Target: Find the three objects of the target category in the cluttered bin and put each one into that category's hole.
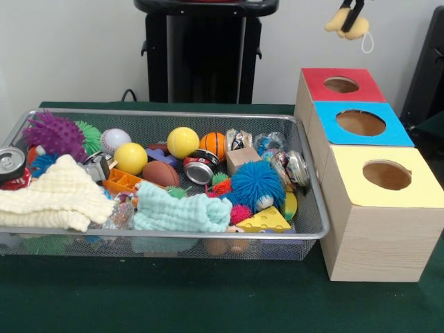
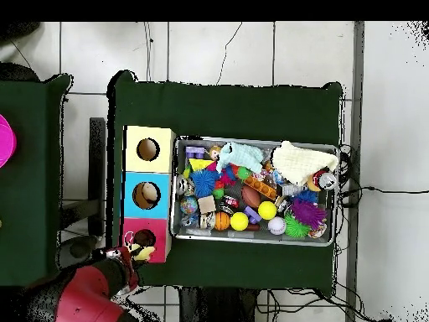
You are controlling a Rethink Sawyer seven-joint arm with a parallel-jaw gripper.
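Note:
The wire-mesh bin [image 1: 159,114] sits on the green table, full of toys: yellow balls [image 1: 183,141], a blue fuzzy ball [image 1: 257,184], a purple spiky ball [image 1: 54,133], cans, cloths and a small basketball [image 1: 214,143]. It also shows in the overhead view [image 2: 251,239]. Three wooden boxes stand beside it, with red [image 1: 319,78], blue [image 1: 333,114] and yellow [image 1: 354,163] tops, each with a round hole. My gripper [image 1: 350,15] is at the top edge, above and behind the red box, shut on a yellow soft toy [image 1: 354,28] with a white loop. In the overhead view the gripper [image 2: 134,251] holds the toy [image 2: 146,251] over the red box [image 2: 132,226].
A pale object lies inside the blue box's hole [image 2: 147,194] in the overhead view. The black pedestal [image 1: 205,48] stands behind the bin. A second green table [image 2: 25,184] with a pink object [image 2: 4,141] is at the overhead view's left edge.

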